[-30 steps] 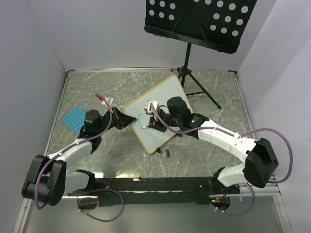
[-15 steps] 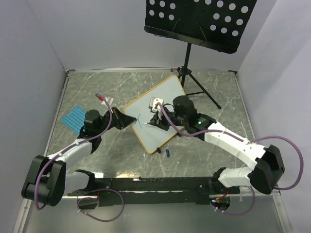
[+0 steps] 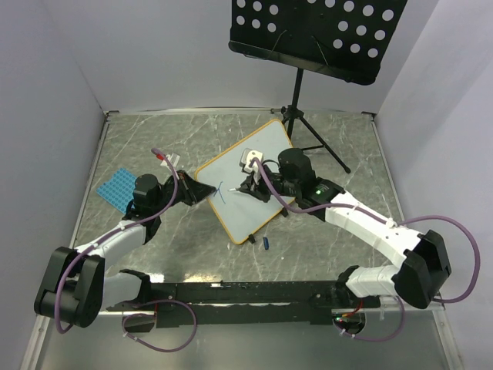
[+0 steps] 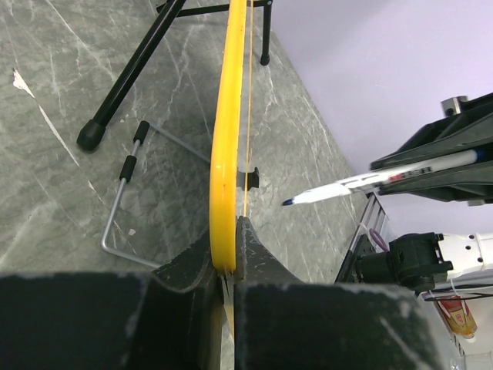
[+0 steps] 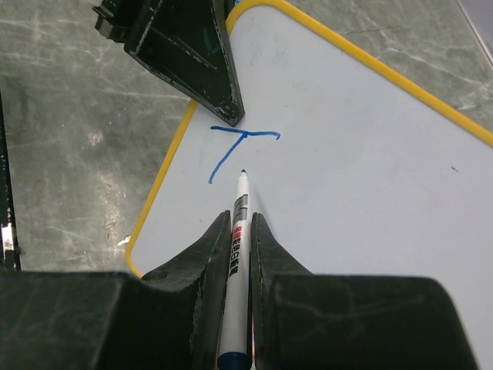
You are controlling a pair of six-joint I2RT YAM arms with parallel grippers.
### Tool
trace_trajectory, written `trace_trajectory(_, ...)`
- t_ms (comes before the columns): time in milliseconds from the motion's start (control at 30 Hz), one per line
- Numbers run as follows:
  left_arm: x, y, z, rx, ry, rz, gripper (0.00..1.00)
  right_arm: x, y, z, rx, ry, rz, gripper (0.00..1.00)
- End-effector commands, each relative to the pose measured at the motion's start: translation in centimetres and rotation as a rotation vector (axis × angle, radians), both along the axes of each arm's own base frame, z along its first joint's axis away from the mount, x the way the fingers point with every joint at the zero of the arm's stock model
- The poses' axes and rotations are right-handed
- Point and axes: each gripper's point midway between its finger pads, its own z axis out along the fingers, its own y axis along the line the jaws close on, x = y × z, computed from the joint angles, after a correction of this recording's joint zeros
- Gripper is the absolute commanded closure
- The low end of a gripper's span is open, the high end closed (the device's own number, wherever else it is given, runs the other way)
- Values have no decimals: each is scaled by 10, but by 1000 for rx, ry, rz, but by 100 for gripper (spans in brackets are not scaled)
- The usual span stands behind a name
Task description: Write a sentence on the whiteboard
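Note:
The whiteboard (image 3: pixel 254 173), white with an orange-yellow frame, lies tilted mid-table. My left gripper (image 3: pixel 196 190) is shut on its left edge; the left wrist view shows the jaws clamped on the yellow frame (image 4: pixel 226 154). My right gripper (image 3: pixel 250 187) is shut on a white marker (image 5: pixel 237 247) and holds it over the board. The marker's tip (image 5: pixel 243 173) sits just right of a blue "T" (image 5: pixel 235 148), the only writing on the board (image 5: pixel 362 146). The marker also shows in the left wrist view (image 4: pixel 362 181), its tip off the board.
A black perforated music stand (image 3: pixel 316 31) stands at the back, its tripod legs (image 3: pixel 308 131) by the board's far corner. A blue studded mat (image 3: pixel 117 187) lies at the left. A small blue cap (image 3: pixel 266 243) lies in front of the board.
My right gripper has moved with the marker up a little, still close to the blue "T". The left gripper and board have not moved.

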Motion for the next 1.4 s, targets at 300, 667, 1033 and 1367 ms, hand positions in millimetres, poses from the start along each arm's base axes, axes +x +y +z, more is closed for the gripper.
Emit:
trace_trajectory(300, -19, -9, -15, 43, 3, -99, 99, 3, 10, -9, -2, 7, 30, 100)
trace_trajectory(667, -19, -9, -15, 44, 2, -101, 99, 3, 11, -10, 2, 3, 34, 100)
trace_trajectory(1033, -20, -9, -14, 40, 0, -100, 99, 1, 10, -8, 15, -3, 41, 100)
trace_trajectory(1367, -20, -9, -12, 38, -3, -100, 99, -1, 12, -9, 17, 0, 50, 100)
